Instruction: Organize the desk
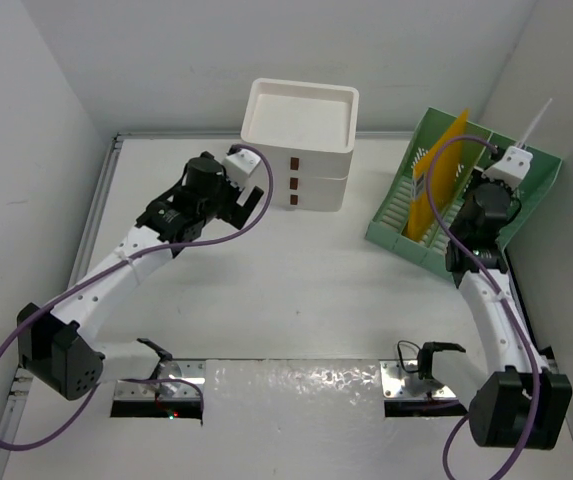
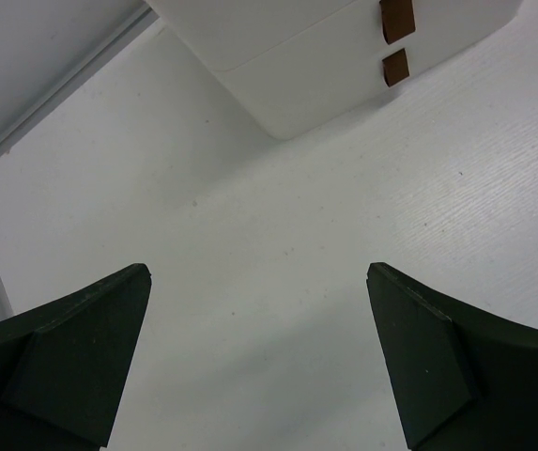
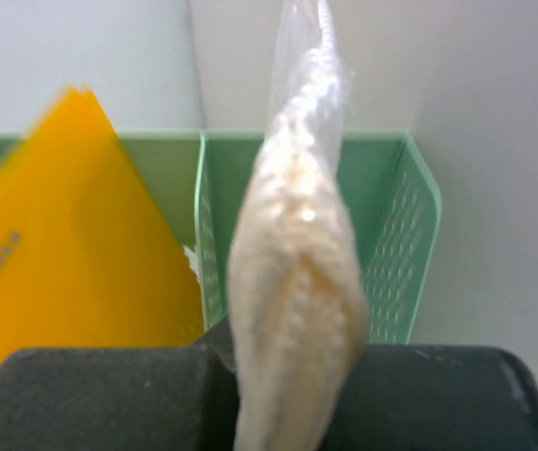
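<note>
The desk is a white tabletop with a thin metal rim. My left gripper hovers over it just left of the white drawer box. In the left wrist view, the left gripper is open and empty above bare desk. My right gripper is shut on a thin clear bubble-textured sleeve held upright over the green file rack. In the right wrist view, the sleeve stands between the right gripper's jaws above the rack's right slot.
A yellow folder stands in the rack's left slot, also visible in the right wrist view. The drawer box has brown handles and an open tray on top. Walls close in at the back, left and right.
</note>
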You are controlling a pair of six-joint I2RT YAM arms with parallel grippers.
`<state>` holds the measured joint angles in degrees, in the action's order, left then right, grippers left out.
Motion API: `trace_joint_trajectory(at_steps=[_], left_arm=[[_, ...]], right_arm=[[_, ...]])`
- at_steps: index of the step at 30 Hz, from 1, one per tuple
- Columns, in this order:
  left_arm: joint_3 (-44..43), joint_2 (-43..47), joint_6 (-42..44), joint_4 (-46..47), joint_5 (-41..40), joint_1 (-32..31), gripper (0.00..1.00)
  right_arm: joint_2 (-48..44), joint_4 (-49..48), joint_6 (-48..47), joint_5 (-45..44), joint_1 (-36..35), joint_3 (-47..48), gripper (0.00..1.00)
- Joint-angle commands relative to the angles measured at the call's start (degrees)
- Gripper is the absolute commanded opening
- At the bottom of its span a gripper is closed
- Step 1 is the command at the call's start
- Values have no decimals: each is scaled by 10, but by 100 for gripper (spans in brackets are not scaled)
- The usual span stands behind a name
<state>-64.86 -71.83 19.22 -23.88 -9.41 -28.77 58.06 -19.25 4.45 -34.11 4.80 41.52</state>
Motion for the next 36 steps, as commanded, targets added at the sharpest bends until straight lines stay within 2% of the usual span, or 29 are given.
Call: trace_joint_trajectory(at_steps=[1,4,9,16,20,23,24,25,27,29,30,32,34,36], left_arm=[[-4,-2,3,30,6,-1,99],[-4,-4,4,29,4,-1,100],[-4,-4,5,29,3,-1,100],[0,-3,11,28,1,0,100],[0,-2,12,26,4,-1,100],[1,0,13,23,4,-1,100],[1,1,13,21,4,-1,100],[1,1,13,20,3,-1,100],[0,4,11,20,-7,-1,100],[-2,5,3,20,-23,-1,100],[-3,5,-1,17,-27,0,100],[-4,4,-10,14,-31,9,100],[-3,2,-23,9,-11,40,100],[-4,1,-31,2,14,84,100]], right_arm=[[-30,-207,-71,40,2,-21,0],[-26,-251,-103,49,2,-26,0],[-15,-265,-106,76,2,-49,0],[-20,-344,-78,42,2,-171,0],[-8,-363,-63,12,2,-202,0],[-17,-283,-48,36,2,-177,51],[-28,-223,-48,47,2,-165,72],[-33,-187,-30,53,2,-132,79],[-44,-64,12,45,2,-94,99],[-65,40,49,20,2,-25,99],[-71,152,88,-8,2,-3,99],[-95,295,125,-26,2,51,99],[-134,385,150,-18,2,65,99],[-169,429,163,-10,2,48,99]])
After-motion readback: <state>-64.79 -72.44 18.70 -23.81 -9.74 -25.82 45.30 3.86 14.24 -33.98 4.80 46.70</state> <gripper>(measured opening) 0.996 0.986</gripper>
